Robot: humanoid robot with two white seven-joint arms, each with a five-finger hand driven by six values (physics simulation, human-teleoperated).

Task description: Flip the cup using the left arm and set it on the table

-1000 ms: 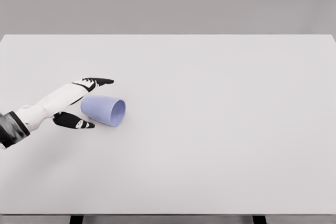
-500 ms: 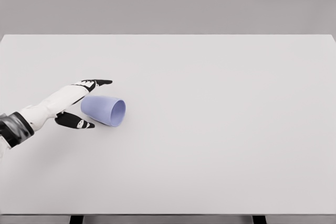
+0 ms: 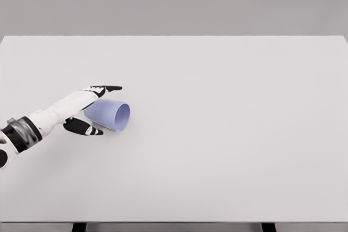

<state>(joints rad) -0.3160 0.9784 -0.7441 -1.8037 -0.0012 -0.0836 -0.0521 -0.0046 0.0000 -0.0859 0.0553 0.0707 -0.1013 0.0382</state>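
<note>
A pale blue cup [image 3: 110,114] lies on its side on the white table [image 3: 228,123], its mouth facing right. My left hand [image 3: 97,108] reaches in from the lower left and brackets the cup's closed end. The fingers [image 3: 106,88] lie spread just behind the cup and the thumb [image 3: 82,127] sits in front of it. The hand is open and does not grip the cup. Part of the cup's base is hidden behind the palm.
The table's front edge [image 3: 174,221] runs along the bottom of the view, with two dark legs showing beneath it. A grey wall stands behind the far edge.
My left hand has slid a little to the right, farther around the cup's closed end. The cup has not moved.
</note>
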